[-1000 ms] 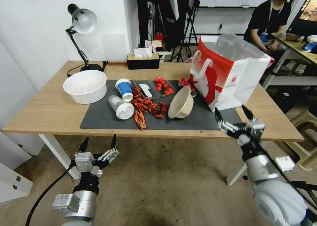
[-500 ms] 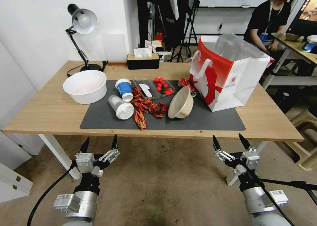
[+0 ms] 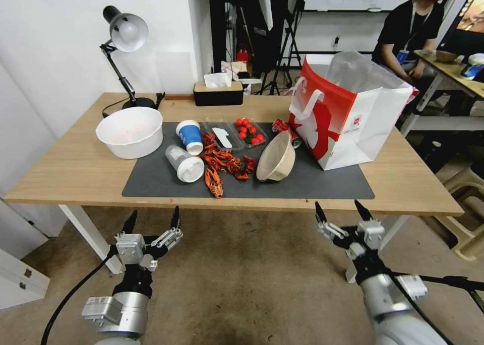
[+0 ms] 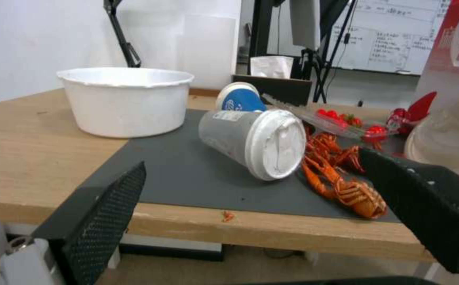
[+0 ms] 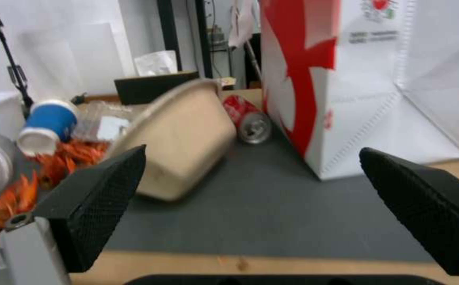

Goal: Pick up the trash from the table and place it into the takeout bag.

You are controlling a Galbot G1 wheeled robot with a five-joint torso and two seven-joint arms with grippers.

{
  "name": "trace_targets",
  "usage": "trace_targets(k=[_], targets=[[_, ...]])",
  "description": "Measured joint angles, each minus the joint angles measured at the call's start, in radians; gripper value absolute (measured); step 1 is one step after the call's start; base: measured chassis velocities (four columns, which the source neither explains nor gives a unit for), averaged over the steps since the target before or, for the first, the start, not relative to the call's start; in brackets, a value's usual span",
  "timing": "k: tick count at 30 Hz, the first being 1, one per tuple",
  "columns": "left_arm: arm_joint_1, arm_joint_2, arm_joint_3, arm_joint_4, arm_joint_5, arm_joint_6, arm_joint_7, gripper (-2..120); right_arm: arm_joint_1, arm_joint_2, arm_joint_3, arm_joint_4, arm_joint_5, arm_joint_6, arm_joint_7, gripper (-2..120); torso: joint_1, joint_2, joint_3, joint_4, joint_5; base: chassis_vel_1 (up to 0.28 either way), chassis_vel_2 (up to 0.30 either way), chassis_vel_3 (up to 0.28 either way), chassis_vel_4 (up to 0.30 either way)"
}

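On the table, a dark grey mat carries the trash. A beige paper bowl is tipped on its side. Behind it a red drink can lies against the takeout bag, which stands open at the right. A blue-and-white paper cup and a clear plastic cup with a white lid lie at mid-left. My left gripper hangs open in front of the table, facing the clear cup. My right gripper is open in front of the table too, facing the bowl and the bag.
A large white bowl stands at the mat's left end. Red crayfish shells and a clear tray of cherry tomatoes lie between the cups and the beige bowl. A desk lamp and a tissue box stand at the back.
My right gripper has dropped a little and drawn back from over the table's front right edge to in front of it and shifted left. The left arm and the things on the table have stayed put.
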Motion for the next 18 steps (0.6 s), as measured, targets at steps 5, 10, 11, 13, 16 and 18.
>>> trace_targets(k=[5,10,11,13,16,18], targets=[[-0.002,0.003,0.001,0.002,0.001,0.002,0.0,100,0.157,-0.026,-0.072,-0.004,0.114,-0.125,0.078,100,0.0,0.0,0.0,0.0,0.0,0.0,0.0,0.0,0.0],[-0.006,-0.013,0.005,0.005,0.011,0.003,-0.001,100,0.324,-0.017,-0.164,-0.065,0.223,-0.21,0.124,100,0.0,0.0,0.0,0.0,0.0002,0.0,0.0,0.0,0.0],[-0.006,-0.013,0.005,0.005,0.011,0.003,-0.001,100,0.324,-0.017,-0.164,-0.065,0.223,-0.21,0.124,100,0.0,0.0,0.0,0.0,0.0002,0.0,0.0,0.0,0.0],[-0.008,-0.013,0.004,0.007,0.011,0.004,-0.002,100,0.373,-0.011,-0.195,-0.081,0.251,-0.226,0.141,100,0.0,0.0,0.0,-0.0001,-0.0001,0.0,0.0,0.0,0.0],[-0.011,-0.004,-0.002,0.011,0.012,0.005,-0.003,100,0.422,-0.006,-0.224,-0.099,0.268,-0.244,0.148,100,0.0,0.0,0.0,-0.0002,-0.0001,0.0,0.0,0.0,0.0],[-0.012,-0.001,-0.004,0.012,0.011,0.006,-0.004,100,0.443,-0.003,-0.235,-0.106,0.276,-0.254,0.153,100,0.0,0.0,0.0,-0.0003,-0.0001,0.0,0.0,0.0,0.0]])
